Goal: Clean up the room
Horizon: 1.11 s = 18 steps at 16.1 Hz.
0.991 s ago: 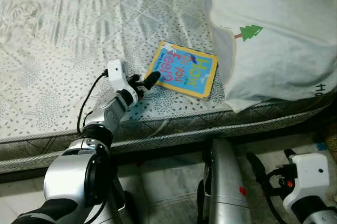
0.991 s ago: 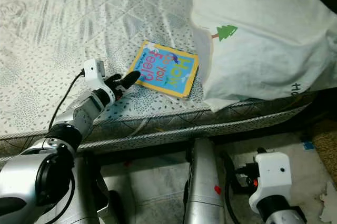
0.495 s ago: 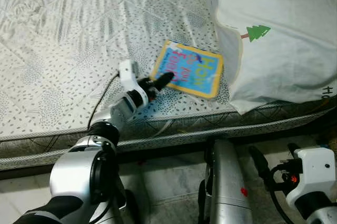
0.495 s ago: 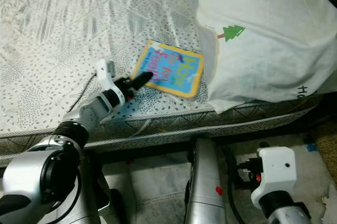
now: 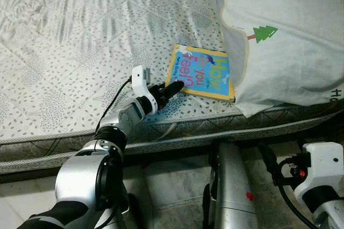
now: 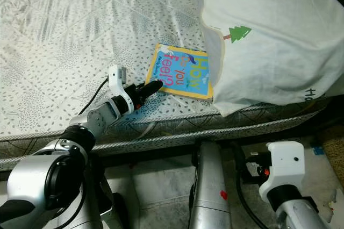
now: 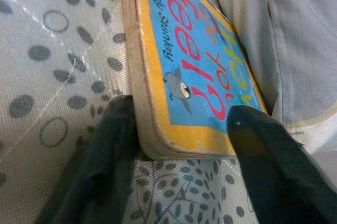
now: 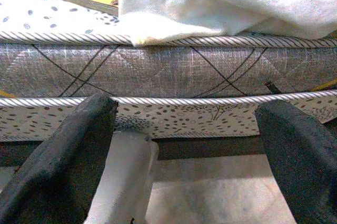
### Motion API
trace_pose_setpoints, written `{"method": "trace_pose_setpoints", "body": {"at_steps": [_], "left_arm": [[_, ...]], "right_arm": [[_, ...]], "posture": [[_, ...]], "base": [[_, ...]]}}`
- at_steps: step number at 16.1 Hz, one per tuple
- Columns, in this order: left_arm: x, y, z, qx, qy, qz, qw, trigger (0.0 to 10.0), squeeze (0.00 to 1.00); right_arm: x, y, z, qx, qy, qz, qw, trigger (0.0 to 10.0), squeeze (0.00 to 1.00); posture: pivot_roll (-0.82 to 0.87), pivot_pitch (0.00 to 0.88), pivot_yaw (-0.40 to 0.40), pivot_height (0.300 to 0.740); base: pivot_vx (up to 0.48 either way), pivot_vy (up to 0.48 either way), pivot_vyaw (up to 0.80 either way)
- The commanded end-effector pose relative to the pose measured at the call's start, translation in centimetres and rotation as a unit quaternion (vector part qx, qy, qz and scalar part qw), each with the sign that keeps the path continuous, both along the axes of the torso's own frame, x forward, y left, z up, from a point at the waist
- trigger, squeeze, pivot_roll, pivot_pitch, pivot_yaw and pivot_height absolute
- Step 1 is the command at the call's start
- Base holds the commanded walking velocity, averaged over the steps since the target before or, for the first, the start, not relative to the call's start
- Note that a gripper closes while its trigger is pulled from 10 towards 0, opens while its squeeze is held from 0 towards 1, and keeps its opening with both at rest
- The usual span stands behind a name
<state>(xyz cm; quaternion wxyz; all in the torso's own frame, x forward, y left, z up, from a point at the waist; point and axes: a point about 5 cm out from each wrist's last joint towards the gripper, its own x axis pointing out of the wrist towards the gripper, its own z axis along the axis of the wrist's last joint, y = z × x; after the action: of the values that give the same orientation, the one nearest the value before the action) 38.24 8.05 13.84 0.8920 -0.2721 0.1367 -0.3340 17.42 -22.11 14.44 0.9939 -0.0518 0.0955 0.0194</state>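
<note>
Left wrist view showed the left gripper (image 7: 181,145) with fingers spread wide around the near corner of the book (image 7: 195,71), which lay flat on the mattress (image 5: 64,51) against the pillow (image 5: 290,35); closing squarely on its spine looked best, while the right gripper (image 8: 184,145) hung open, idle.

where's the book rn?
On the mattress near its front edge, centre of the eye views: book against the white pillow, left claw open at its corner.
</note>
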Motion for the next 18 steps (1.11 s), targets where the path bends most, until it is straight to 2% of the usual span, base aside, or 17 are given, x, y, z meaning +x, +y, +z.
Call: {"method": "trace_pose_setpoints", "body": {"at_steps": [1, 4, 7, 18], "left_arm": [[-1.8, -1.2, -3.4, 0.016, 0.073, -0.029, 0.997, 0.0, 0.0], [-1.7, -0.9, -3.3, 0.017, 0.071, -0.021, 0.997, 0.0, 0.0], [-1.7, -1.1, -3.2, -0.009, 0.07, -0.022, 0.997, 0.0, 0.0], [-2.3, -3.4, -3.6, -0.057, 0.097, -0.018, 0.993, 0.0, 0.0]], "right_arm": [[-0.3, -0.2, -0.6, 0.0, 0.014, -0.006, 1.0, 10.0, 0.0], [0.1, -0.2, -1.1, 0.001, 0.016, -0.008, 1.0, 10.0, 0.0], [0.2, 0.4, -1.2, 0.001, 0.012, -0.006, 1.0, 10.0, 0.0], [0.5, 0.8, -0.8, -0.002, -0.003, -0.009, 1.0, 10.0, 0.0]], "posture": [[-0.41, 0.309, 0.026, 0.477], [-0.4, 0.304, 0.027, 0.477], [-0.41, 0.297, 0.028, 0.477], [-0.4, 0.281, 0.036, 0.477]], "base": [[0.0, 0.0, 0.0], [0.0, 0.0, 0.0], [0.0, 0.0, 0.0], [0.0, 0.0, 0.0]]}}
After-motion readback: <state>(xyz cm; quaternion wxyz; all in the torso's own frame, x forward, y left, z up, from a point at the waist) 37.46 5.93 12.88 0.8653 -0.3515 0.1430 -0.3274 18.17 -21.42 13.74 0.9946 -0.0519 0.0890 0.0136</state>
